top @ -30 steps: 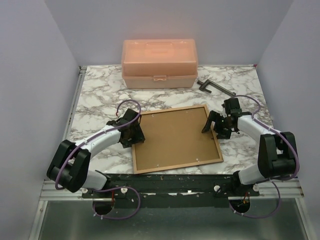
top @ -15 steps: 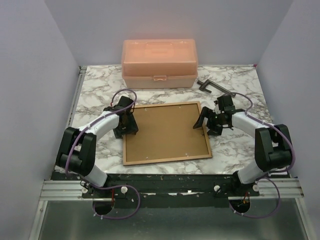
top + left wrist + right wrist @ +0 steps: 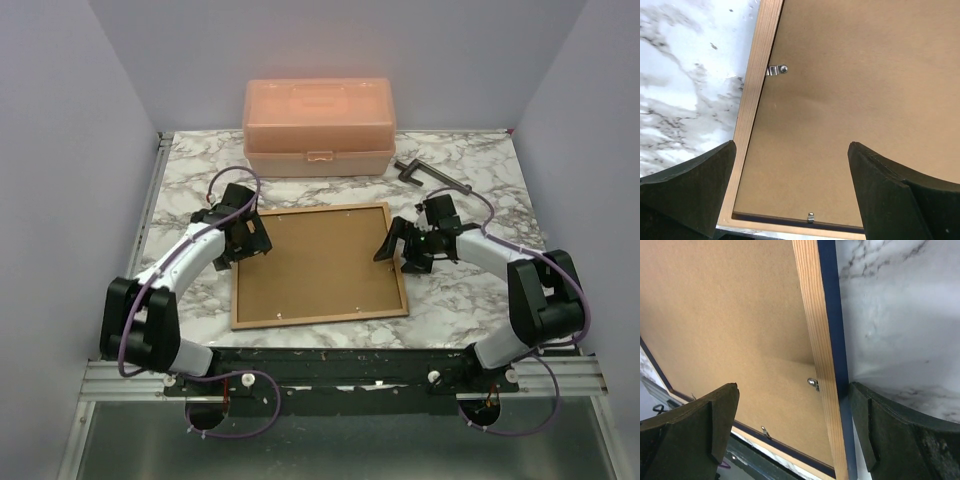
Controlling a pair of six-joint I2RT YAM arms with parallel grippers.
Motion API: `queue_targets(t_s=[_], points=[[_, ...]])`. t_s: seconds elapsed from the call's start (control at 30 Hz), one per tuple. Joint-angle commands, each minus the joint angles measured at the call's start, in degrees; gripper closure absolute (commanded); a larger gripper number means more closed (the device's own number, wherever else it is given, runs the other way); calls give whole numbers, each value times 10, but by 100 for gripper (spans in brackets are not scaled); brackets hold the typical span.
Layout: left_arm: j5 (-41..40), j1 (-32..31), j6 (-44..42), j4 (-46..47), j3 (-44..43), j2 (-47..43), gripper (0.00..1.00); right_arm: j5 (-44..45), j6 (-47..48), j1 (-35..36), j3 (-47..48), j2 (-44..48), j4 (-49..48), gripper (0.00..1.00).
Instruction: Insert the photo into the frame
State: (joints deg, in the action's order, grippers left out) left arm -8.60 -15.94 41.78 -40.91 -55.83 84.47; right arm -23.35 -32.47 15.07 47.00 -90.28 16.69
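So, one frame (image 3: 320,318), thin tan-wood rectangle, smooth brown board (image 3: 320,262) inside; one peach plastic box (image 3: 320,128) at 12 o'clock; left gripper (image 3: 245,238), right gripper (image 3: 400,245) both spread, empty.

Before me: a white table (image 3: 455,295) with grey marble veining, walled on three sides, a metal rail along my near edge.

Lying directly on it:
- the frame (image 3: 320,319), flat in the middle, tan wood back up, slightly skewed to the table edges. A brown backing board (image 3: 320,260) fills it, with small metal clips (image 3: 776,70) on the wood.
- a peach plastic box (image 3: 318,128), lid shut, at the far edge.
- a dark clamp-like tool (image 3: 425,175), just right of the box.
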Motion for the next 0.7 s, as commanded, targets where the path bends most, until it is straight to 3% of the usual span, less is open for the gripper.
queue_targets(t_s=[0.0,0.4,0.67], points=[[-47,-7,3,-41,-9,-95,4,-3,12,13,-52,12,67,0],[48,-93,-7,2,93,-294,1,25,-42,110,-21,-33,45,0],[50,-206,29,57,153,-309,1,59,-42,115,-66,34,96,0]])
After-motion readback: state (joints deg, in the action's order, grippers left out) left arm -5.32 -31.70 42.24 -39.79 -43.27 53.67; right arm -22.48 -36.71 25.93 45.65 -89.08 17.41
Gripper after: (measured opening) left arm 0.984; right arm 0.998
